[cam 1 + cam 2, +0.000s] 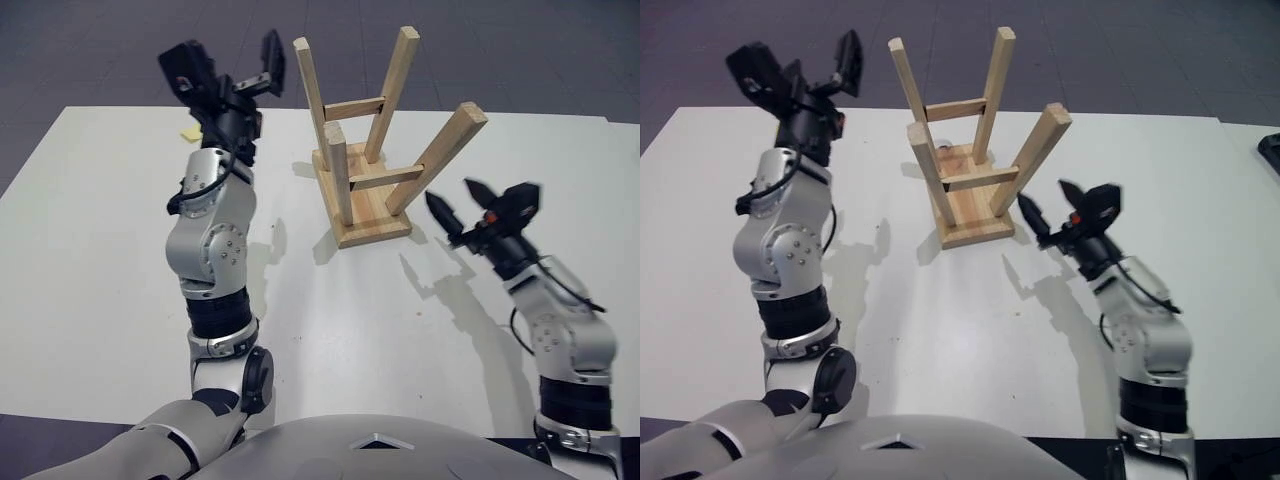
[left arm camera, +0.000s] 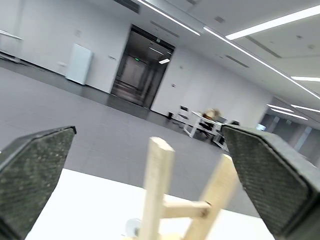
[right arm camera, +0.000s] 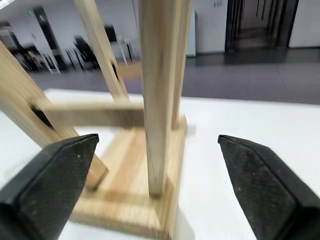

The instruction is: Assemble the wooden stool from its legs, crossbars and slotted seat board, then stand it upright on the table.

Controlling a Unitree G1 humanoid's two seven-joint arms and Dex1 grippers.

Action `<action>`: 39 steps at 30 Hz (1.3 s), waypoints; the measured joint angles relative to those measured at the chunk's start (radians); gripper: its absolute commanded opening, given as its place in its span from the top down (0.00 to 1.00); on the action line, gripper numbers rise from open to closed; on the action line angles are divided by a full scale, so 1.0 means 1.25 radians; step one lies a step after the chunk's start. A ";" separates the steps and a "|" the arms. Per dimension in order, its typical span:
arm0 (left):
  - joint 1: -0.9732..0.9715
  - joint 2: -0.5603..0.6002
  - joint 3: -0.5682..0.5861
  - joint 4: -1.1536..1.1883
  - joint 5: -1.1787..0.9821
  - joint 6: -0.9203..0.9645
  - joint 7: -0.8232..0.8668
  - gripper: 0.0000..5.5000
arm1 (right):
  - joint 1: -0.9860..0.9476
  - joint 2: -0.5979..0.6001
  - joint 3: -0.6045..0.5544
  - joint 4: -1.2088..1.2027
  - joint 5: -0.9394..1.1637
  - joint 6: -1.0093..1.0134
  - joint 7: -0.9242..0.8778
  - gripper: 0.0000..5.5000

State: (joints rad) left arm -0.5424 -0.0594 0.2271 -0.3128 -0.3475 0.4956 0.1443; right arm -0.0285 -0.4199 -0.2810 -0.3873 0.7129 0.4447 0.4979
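Observation:
The wooden stool stands upside down on the white table, its seat board flat on the top and its legs pointing up, joined by crossbars. My left gripper is raised to the left of the stool, open and holding nothing; the left wrist view looks between its pads at a leg. My right gripper hovers open just right of the stool, near the slanting leg. In the right wrist view a leg stands between the open pads, untouched.
A small yellowish scrap lies on the table behind my left arm. The table's far edge runs just behind the stool, with dark floor beyond. Open white surface spreads in front of and to both sides of the stool.

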 measured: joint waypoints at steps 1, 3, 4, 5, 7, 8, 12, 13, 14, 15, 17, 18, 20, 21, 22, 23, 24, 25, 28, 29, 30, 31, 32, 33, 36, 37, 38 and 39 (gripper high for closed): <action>0.000 0.011 0.017 0.006 0.001 -0.011 0.001 0.02 | -0.023 -0.005 -0.030 -0.011 0.062 0.012 0.005 0.06; -0.001 0.032 0.040 0.024 0.002 -0.025 0.003 0.02 | -0.115 -0.007 -0.074 -0.013 0.133 0.019 -0.024 0.02; -0.003 0.037 0.051 0.033 0.002 -0.035 0.006 0.02 | -0.188 -0.007 -0.083 -0.003 0.144 0.018 -0.057 0.02; -0.005 0.041 0.060 0.043 0.003 -0.045 0.009 0.02 | -0.259 -0.006 -0.079 0.021 0.136 0.015 -0.089 0.02; -0.011 0.055 0.080 0.065 0.003 -0.062 0.018 0.02 | -0.385 0.004 -0.050 0.103 0.083 0.007 -0.149 0.02; -0.018 0.062 0.093 0.081 0.005 -0.076 0.023 0.02 | -0.452 0.019 -0.029 0.164 0.043 -0.002 -0.181 0.02; -0.038 0.071 0.110 0.107 0.007 -0.111 0.041 0.02 | -0.609 0.053 -0.017 0.314 -0.020 -0.059 -0.227 0.02; -0.038 0.074 0.118 0.113 0.007 -0.117 0.047 0.02 | -0.658 0.051 -0.035 0.342 -0.020 -0.078 -0.236 0.02; -0.038 0.076 0.122 0.115 0.007 -0.119 0.050 0.02 | -0.682 0.049 -0.046 0.349 -0.019 -0.086 -0.238 0.02; -0.039 0.078 0.124 0.116 0.007 -0.122 0.053 0.02 | -0.705 0.043 -0.052 0.359 -0.020 -0.087 -0.239 0.02; -0.039 0.085 0.127 0.119 0.007 -0.133 0.057 0.02 | -0.707 0.029 -0.036 0.354 -0.043 -0.067 -0.237 0.02; -0.038 0.087 0.126 0.119 0.006 -0.134 0.057 0.02 | -0.674 0.026 -0.015 0.338 -0.054 -0.044 -0.238 0.02; -0.038 0.087 0.124 0.121 0.006 -0.134 0.057 0.02 | -0.557 0.041 0.032 0.309 -0.065 0.034 -0.246 0.02; -0.037 0.088 0.124 0.120 0.006 -0.133 0.057 0.02 | -0.499 0.053 0.052 0.297 -0.070 0.057 -0.254 0.02; -0.034 0.089 0.124 0.120 0.006 -0.133 0.057 0.02 | -0.476 0.057 0.056 0.268 -0.077 0.059 -0.257 0.02; -0.029 0.089 0.122 0.120 0.005 -0.131 0.057 0.02 | -0.462 0.058 0.068 0.249 -0.083 0.062 -0.258 0.02; -0.024 0.087 0.115 0.119 0.004 -0.127 0.056 0.02 | -0.454 0.067 0.078 0.237 -0.087 0.060 -0.258 0.02; -0.019 0.086 0.108 0.118 0.003 -0.123 0.054 0.02 | -0.450 0.075 0.079 0.235 -0.092 0.053 -0.258 0.02; -0.002 0.074 0.090 0.119 0.001 -0.107 0.053 0.02 | -0.449 0.098 0.077 0.224 -0.096 0.044 -0.258 0.02; 0.000 0.068 0.085 0.119 0.001 -0.104 0.053 0.02 | -0.445 0.104 0.073 0.213 -0.088 0.043 -0.256 0.02; 0.002 0.062 0.078 0.119 0.001 -0.101 0.053 0.02 | -0.440 0.108 0.069 0.202 -0.077 0.044 -0.252 0.02; 0.005 0.057 0.068 0.118 0.001 -0.098 0.053 0.02 | -0.435 0.110 0.060 0.192 -0.066 0.048 -0.248 0.02; 0.008 0.053 0.060 0.117 0.001 -0.095 0.053 0.02 | -0.432 0.111 0.051 0.184 -0.054 0.055 -0.246 0.02; 0.012 0.050 0.057 0.115 0.001 -0.093 0.053 0.02 | -0.430 0.112 0.045 0.180 -0.044 0.060 -0.245 0.02; 0.024 0.041 0.052 0.112 0.001 -0.091 0.054 0.02 | -0.452 0.116 0.011 0.162 -0.005 0.065 -0.253 0.02; 0.027 0.039 0.050 0.112 0.001 -0.090 0.055 0.02 | -0.478 0.115 -0.008 0.156 0.010 0.060 -0.261 0.02; 0.027 0.035 0.048 0.112 0.001 -0.088 0.055 0.02 | -0.510 0.116 -0.029 0.149 0.027 0.051 -0.274 0.02; 0.027 0.032 0.044 0.112 0.001 -0.087 0.055 0.02 | -0.529 0.116 -0.042 0.148 0.031 0.043 -0.290 0.02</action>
State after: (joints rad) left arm -0.5083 -0.0191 0.2825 -0.1732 -0.3458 0.3872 0.2126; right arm -0.6903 -0.2743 -0.3339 -0.2021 0.7518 0.4980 0.1359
